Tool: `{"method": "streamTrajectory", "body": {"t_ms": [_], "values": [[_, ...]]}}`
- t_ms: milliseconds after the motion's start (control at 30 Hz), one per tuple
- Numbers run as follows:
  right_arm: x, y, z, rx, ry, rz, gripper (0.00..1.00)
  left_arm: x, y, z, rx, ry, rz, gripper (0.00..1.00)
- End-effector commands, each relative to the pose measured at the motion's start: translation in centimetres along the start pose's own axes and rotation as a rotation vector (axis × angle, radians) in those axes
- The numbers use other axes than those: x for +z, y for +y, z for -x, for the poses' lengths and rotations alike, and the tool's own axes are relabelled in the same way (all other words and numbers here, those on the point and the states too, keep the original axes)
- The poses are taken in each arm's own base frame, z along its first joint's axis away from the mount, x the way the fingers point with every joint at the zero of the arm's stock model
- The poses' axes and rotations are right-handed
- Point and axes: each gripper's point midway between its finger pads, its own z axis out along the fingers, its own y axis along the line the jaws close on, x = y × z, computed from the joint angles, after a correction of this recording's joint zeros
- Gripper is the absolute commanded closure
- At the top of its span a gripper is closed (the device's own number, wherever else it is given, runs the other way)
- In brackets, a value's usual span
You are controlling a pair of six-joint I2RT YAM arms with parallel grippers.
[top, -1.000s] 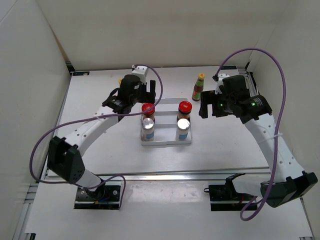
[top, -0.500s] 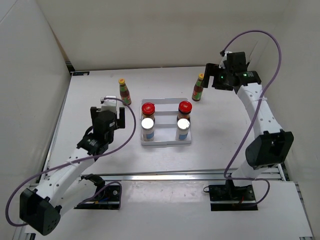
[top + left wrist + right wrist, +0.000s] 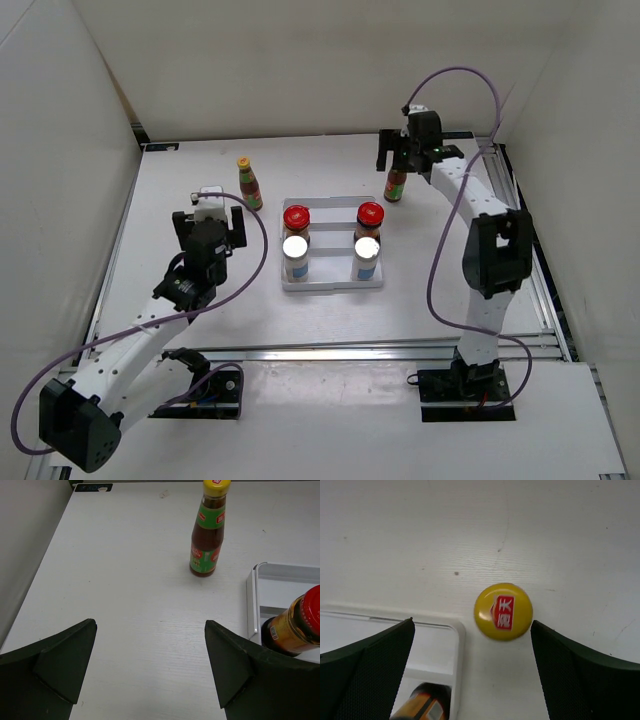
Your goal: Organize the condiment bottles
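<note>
Right gripper [image 3: 472, 622] hangs over the right bottle [image 3: 503, 611], jaws wide apart, cap between them, off-centre toward 1 finger. Left gripper [image 3: 150, 622] gapes too, holding nothing; the left bottle [image 3: 206, 535] stands well ahead of its jaws. 2 jars [image 3: 296, 215] and 2 shakers [image 3: 295, 247] sit in the tray [image 3: 330, 284]. Step, I reckon: fetching the sauce bottles. Next: centre, descend, close on the neck.

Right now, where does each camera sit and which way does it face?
Top external: above, behind the bases, looking down at the tray; both arms show.
Left wrist: low, facing forward at the left sauce bottle; open jaws below.
Right wrist: straight down on the right sauce bottle's cap; open jaws.
Shared by all: the tray.
</note>
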Motion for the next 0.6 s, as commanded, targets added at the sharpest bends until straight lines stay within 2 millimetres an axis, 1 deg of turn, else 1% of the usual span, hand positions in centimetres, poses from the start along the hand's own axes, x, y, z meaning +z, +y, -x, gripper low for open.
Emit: {"method": "streamTrajectory", "body": {"t_ms": [0, 33, 67, 100, 133, 167, 267, 300, 333, 367, 400, 433, 467, 500, 533, 567], "values": [[1.9, -1.0, 2.3, -0.02, -0.072, -0.057, 0.0, -0.3, 0.4, 2.2, -0.062, -0.057, 0.015, 0.0], [2.8, -1.4, 1.4, -0.025, -0.054, -0.09, 0.0, -0.3, 0.4, 2.2, -0.062, -0.057, 0.015, 0.0], [3.1, -1.7, 1.5, -0.024, -0.058, -0.113, 0.0, -0.3, 0.4, 2.4, -0.067, -0.064, 0.015, 0.0], [3.2, -1.9, 2.2, -0.023, -0.074, -0.126, 0.0, -0.3, 0.6, 2.4, -0.068, -0.065, 0.024, 0.0], [4.0, -2.1, 1.7, 0.002, -0.064, -0.138, 0.0, -0.3, 0.5, 2.4, -0.077, -0.065, 0.024, 0.0], [4.3, -2.3, 1.4, 0.011, -0.058, -0.152, 0.0, -0.3, 0.5, 2.4, -0.077, -0.065, 0.024, 0.0], [4.5, -3.1, 1.6, 0.039, -0.069, -0.199, 0.0, -0.3, 0.5, 2.4, -0.086, -0.065, 0.023, 0.0], [4.5, -3.1, 1.6, 0.039, -0.069, -0.199, 0.06, -0.3, 0.5, 2.4, -0.086, -0.065, 0.023, 0.0], [4.4, -3.3, 1.8, 0.04, -0.082, -0.214, 0.1, -0.3, 0.5, 2.4, -0.086, -0.065, 0.023, 0.0], [4.4, -3.3, 1.8, 0.04, -0.082, -0.214, 0.2, -0.1, 0.4, 2.2, -0.08, -0.058, 0.024, 0.0], [4.6, -3.3, 2.0, 0.041, -0.085, -0.213, 0.26, -0.1, 0.4, 2.2, -0.08, -0.058, 0.024, 0.0], [4.8, -3.3, 1.7, 0.048, -0.071, -0.216, 0.34, -0.1, 0.4, 2.2, -0.08, -0.058, 0.024, 0.0], [5.0, -3.2, 2.1, 0.049, -0.08, -0.214, 0.48, 0.0, 0.3, 1.9, -0.075, -0.051, 0.025, 0.0], [4.9, -3.2, 2.3, 0.049, -0.078, -0.214, 0.57, 0.0, 0.3, 1.9, -0.074, -0.051, 0.025, 0.0], [5.1, -3.3, 2.0, 0.048, -0.063, -0.217, 0.67, 0.0, 0.3, 1.9, -0.074, -0.051, 0.025, 0.0], [4.8, -3.1, 2.7, 0.049, -0.074, -0.215, 0.86, 0.0, 0.3, 1.9, -0.074, -0.051, 0.025, 0.0]]}}
